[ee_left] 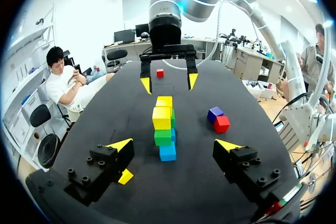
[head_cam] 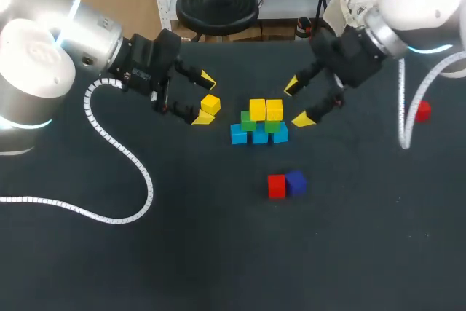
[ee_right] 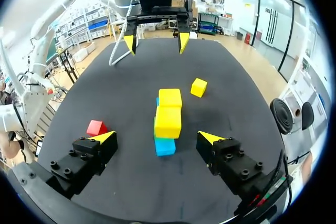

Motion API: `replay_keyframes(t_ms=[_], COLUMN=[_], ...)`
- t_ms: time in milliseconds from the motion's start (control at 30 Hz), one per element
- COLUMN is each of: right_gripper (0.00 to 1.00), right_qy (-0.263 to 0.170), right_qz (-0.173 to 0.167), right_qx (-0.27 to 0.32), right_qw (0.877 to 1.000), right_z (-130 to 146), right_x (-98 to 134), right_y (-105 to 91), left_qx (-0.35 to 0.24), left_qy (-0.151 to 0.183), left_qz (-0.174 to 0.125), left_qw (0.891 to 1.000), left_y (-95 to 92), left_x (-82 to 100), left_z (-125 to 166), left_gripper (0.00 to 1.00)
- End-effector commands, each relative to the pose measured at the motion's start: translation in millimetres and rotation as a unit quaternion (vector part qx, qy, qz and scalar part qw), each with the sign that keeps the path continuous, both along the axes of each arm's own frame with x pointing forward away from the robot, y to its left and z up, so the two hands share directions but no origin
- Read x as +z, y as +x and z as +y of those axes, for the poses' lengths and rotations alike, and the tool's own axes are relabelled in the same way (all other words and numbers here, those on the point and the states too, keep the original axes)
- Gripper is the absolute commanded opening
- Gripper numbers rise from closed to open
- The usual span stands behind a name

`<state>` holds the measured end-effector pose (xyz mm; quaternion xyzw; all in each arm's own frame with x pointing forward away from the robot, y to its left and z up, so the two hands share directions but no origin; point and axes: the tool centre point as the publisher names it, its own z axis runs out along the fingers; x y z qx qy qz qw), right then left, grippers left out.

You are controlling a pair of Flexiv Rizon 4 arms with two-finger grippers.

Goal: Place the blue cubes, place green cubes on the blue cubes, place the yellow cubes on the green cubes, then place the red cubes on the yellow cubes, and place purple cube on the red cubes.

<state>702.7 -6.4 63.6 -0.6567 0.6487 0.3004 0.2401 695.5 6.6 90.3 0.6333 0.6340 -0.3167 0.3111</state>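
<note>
Where the stack [head_cam: 260, 122] stands: mid-table [head_cam: 182, 253], between the two grippers and touching neither.
Left gripper [head_cam: 204, 98]: hangs on the stack's left side, fingers spread wide and gripping nothing; in its wrist view the stack is ahead, in line with the gap between the tips.
Right gripper [head_cam: 297, 103]: hangs close to the stack's right side, fingers wide apart and empty; in its wrist view the stack is just ahead, between the tips.
Blue cubes [head_cam: 260, 135]: three in a row on the table, side by side with small gaps between them, as the bottom layer.
Green cubes [head_cam: 248, 120]: two, sitting on the blue row.
Yellow cubes [head_cam: 257, 109]: two, side by side on the green ones, as the top layer.
Loose yellow cube [head_cam: 210, 104]: on the table left of the stack and apart from it. From above it shows between the left fingertips. The left wrist view has it lying on the table down beside one finger, not held.
Red cube [head_cam: 277, 186]: on the table on the near side of the stack, apart from it, touching the purple cube [head_cam: 295, 182].
Purple cube: just right of that red cube, a dark blue-violet.
Second red cube [head_cam: 422, 111]: alone near the table's right edge, well apart from the stack, past the right arm.
Cable [head_cam: 124, 158]: white and coiled, running from the left arm in a curve across the table's left part.
</note>
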Motion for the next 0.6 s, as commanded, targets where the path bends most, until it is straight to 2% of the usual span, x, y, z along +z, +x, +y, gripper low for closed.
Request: replay_keyframes(t_ms=[33, 233, 367, 600], right_gripper=[1.00, 1.00, 1.00, 1.00], right_qy=[0.008, 0.015, 0.035, 0.037], right_qz=[-0.007, -0.014, -0.021, -0.020], right_qx=[-0.005, -0.003, 0.014, 0.021], right_qw=[1.000, 1.000, 0.999, 0.999], right_z=[-14.2, -24.8, -33.1, -40.6], right_x=[5.9, 9.6, 12.5, 18.3], right_y=[-9.0, -9.2, -9.2, -10.3], left_qx=[-0.001, -0.001, -0.001, -0.001], left_qy=[-0.001, -0.001, -0.001, -0.001], left_qz=[-0.001, -0.001, -0.001, -0.001], left_qw=[1.000, 1.000, 1.000, 1.000], left_y=[0.0, 0.0, 0.0, 0.0], left_x=[-0.6, -0.6, -0.6, -0.6], left_z=[0.9, 0.9, 0.9, 0.9], left_gripper=[1.00, 1.00, 1.00, 1.00])
